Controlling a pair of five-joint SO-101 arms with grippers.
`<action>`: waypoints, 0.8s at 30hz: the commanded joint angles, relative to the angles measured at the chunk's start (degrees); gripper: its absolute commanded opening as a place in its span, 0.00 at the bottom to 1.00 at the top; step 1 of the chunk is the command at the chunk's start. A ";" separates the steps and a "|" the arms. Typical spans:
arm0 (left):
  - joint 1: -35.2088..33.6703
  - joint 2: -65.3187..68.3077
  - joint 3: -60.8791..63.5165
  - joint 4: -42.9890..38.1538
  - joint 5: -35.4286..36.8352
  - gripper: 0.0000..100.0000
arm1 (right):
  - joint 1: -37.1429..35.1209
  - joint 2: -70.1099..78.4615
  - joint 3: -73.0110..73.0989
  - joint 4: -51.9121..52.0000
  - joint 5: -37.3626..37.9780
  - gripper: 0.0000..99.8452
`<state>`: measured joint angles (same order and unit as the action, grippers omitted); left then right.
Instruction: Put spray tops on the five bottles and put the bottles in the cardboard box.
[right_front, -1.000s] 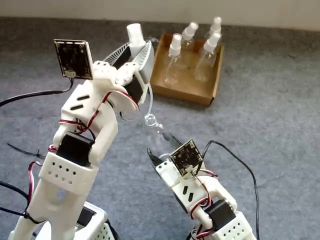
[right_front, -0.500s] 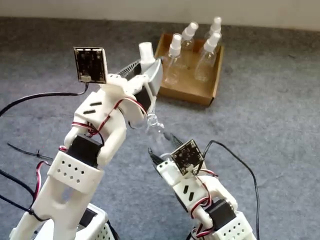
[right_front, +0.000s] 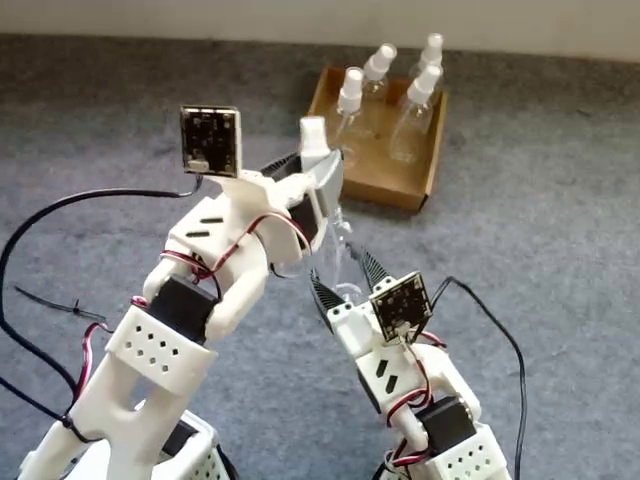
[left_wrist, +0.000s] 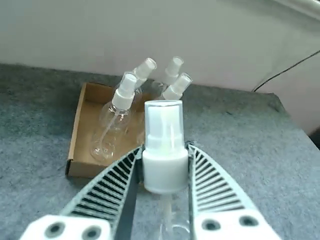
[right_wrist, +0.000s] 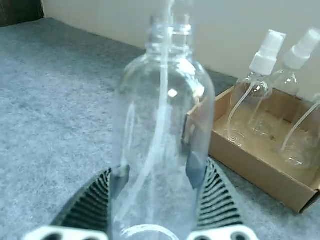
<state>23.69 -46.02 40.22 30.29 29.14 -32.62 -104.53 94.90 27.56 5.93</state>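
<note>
Four capped bottles (right_front: 385, 110) sit in the box (right_front: 362, 190). The right gripper (right_wrist: 157, 175) clamps the fifth bottle (right_wrist: 162, 100) upright, near the box. The left gripper (left_wrist: 165, 150) pinches its top (left_wrist: 163, 125) above, with the tube seemingly inside the neck. Seating and boxing remain.

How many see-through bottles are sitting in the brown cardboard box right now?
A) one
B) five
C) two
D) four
D: four clear plastic bottles with white spray tops stand in the brown cardboard box; the fifth clear bottle is outside it, in the right gripper.
</note>
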 joint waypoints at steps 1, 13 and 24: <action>4.18 -0.40 -0.84 3.52 0.44 0.01 | 1.01 -0.40 -3.47 -1.54 -0.62 0.01; 4.18 -8.13 -1.63 6.77 -2.55 0.01 | 0.84 13.14 -16.04 5.05 -4.40 0.01; 4.09 -8.75 1.80 6.86 -2.64 0.01 | 0.66 19.82 -20.26 -0.31 -4.66 0.01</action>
<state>26.77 -53.05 41.45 36.35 26.86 -32.62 -83.25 77.58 29.85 2.24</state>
